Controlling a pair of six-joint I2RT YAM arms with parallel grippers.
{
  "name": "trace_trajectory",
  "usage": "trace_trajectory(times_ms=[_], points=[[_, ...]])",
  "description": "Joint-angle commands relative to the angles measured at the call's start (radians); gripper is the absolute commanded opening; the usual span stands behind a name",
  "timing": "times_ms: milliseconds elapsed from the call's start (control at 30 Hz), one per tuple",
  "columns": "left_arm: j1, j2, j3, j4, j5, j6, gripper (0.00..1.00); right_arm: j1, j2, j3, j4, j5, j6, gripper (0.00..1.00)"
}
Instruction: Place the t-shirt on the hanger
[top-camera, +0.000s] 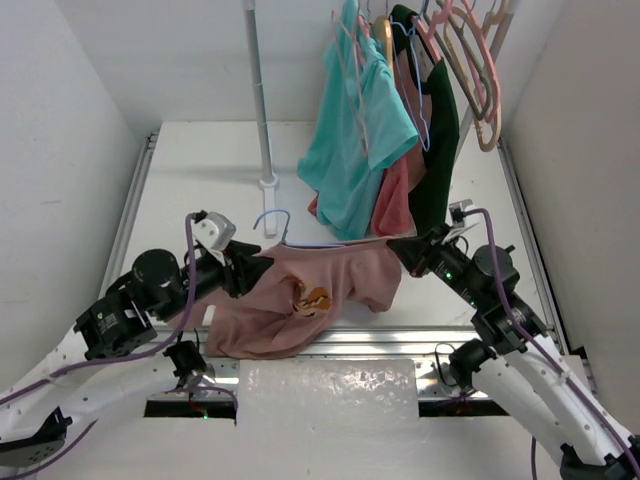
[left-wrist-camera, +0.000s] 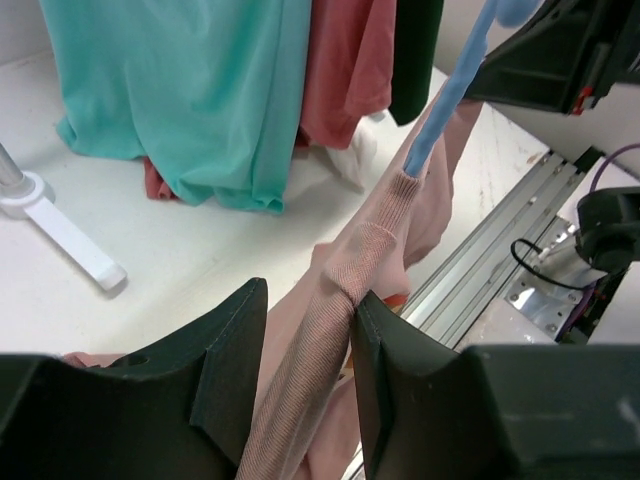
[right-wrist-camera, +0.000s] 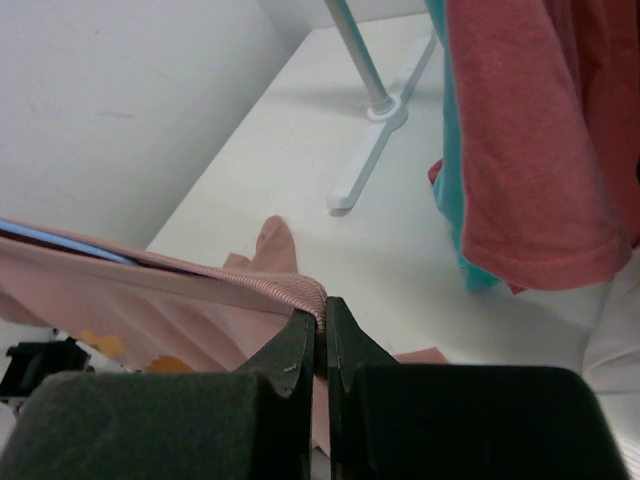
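Observation:
The dusty pink t-shirt (top-camera: 340, 280) hangs stretched between my two grippers above the table, its orange-yellow graphic facing up. The pale blue hanger (top-camera: 272, 218) has its hook poking up by the left gripper, and its wire runs inside the shirt's top edge. My left gripper (top-camera: 262, 268) holds the ribbed collar band (left-wrist-camera: 330, 300) between its jaws (left-wrist-camera: 305, 295); the hanger's wire (left-wrist-camera: 440, 110) goes into the fabric just beyond. My right gripper (top-camera: 395, 246) is shut (right-wrist-camera: 322, 305) on the ribbed edge of the shirt (right-wrist-camera: 150, 300), with the hanger's wire (right-wrist-camera: 60, 238) showing at left.
A clothes rack pole (top-camera: 258, 90) with a white foot (top-camera: 268, 183) stands behind. On it hang a teal shirt (top-camera: 355, 150), a coral-pink garment (top-camera: 395, 195), a dark green garment (top-camera: 438, 140) and pink plastic hangers (top-camera: 460, 50). A metal rail (top-camera: 400, 340) and a bubble-wrap sheet (top-camera: 330, 390) lie in front.

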Motion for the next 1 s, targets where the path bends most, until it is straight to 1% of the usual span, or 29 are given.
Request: trace_trajectory(times_ms=[0,33,100,133,167,200,233,300,367,400,433,500,533,567,600,633,667,733,767,800,867,933,967], points=[[-0.003,-0.006,0.0,0.051,-0.003,0.013,0.0,-0.012,0.034,0.08,-0.017,-0.087,-0.074,0.0],[-0.001,-0.006,-0.002,0.055,0.033,0.018,0.0,-0.012,0.056,0.101,-0.03,-0.115,-0.097,0.0],[-0.001,0.007,0.009,0.061,0.051,0.021,0.0,-0.012,0.123,0.164,-0.037,-0.17,-0.165,0.0],[-0.001,0.014,0.014,0.063,0.067,0.021,0.0,-0.012,0.152,0.191,-0.056,-0.257,-0.185,0.0],[-0.003,0.021,0.026,0.067,0.079,0.021,0.0,-0.012,0.184,0.256,-0.066,-0.32,-0.232,0.0],[-0.003,0.041,0.035,0.072,0.088,0.022,0.0,-0.012,0.247,0.291,-0.079,-0.377,-0.251,0.0],[-0.003,0.052,0.046,0.074,0.099,0.022,0.0,-0.011,0.275,0.322,-0.108,-0.478,-0.264,0.0],[-0.003,0.078,0.075,0.086,0.105,0.024,0.0,-0.011,0.317,0.383,-0.107,-0.534,-0.294,0.0],[-0.003,0.102,0.101,0.1,0.102,0.028,0.0,-0.011,0.347,0.454,-0.15,-0.601,-0.346,0.0],[-0.001,0.113,0.113,0.101,0.084,0.03,0.0,-0.011,0.361,0.487,-0.205,-0.624,-0.367,0.0],[-0.001,0.128,0.141,0.101,0.081,0.034,0.0,-0.009,0.375,0.512,-0.225,-0.679,-0.386,0.0],[-0.003,0.171,0.171,0.11,0.085,0.044,0.0,-0.008,0.407,0.589,-0.26,-0.717,-0.426,0.0],[-0.003,0.187,0.205,0.117,0.094,0.045,0.0,-0.009,0.453,0.613,-0.305,-0.741,-0.442,0.0],[-0.003,0.214,0.222,0.136,0.108,0.048,0.0,-0.008,0.479,0.668,-0.32,-0.788,-0.471,0.0],[-0.003,0.227,0.237,0.147,0.152,0.057,0.0,-0.006,0.507,0.698,-0.361,-0.819,-0.488,0.02],[-0.001,0.245,0.279,0.15,0.168,0.064,0.0,0.006,0.549,0.73,-0.394,-0.842,-0.513,0.04],[-0.003,0.282,0.305,0.149,0.179,0.076,0.0,0.015,0.563,0.797,-0.421,-0.826,-0.56,0.06],[-0.003,0.314,0.364,0.141,0.214,0.091,0.0,0.024,0.579,0.853,-0.475,-0.801,-0.599,0.09],[-0.003,0.334,0.38,0.143,0.22,0.1,0.0,0.024,0.585,0.891,-0.484,-0.772,-0.605,0.17],[-0.001,0.34,0.391,0.144,0.234,0.105,0.0,0.024,0.587,0.903,-0.501,-0.766,-0.608,0.37],[-0.003,0.353,0.409,0.152,0.248,0.114,0.0,0.024,0.574,0.91,-0.518,-0.769,-0.659,0.44],[-0.001,0.356,0.408,0.155,0.278,0.137,0.0,0.024,0.561,0.879,-0.505,-0.711,-0.671,0.51],[-0.001,0.357,0.403,0.163,0.295,0.14,0.0,0.024,0.547,0.87,-0.498,-0.701,-0.68,0.54]])
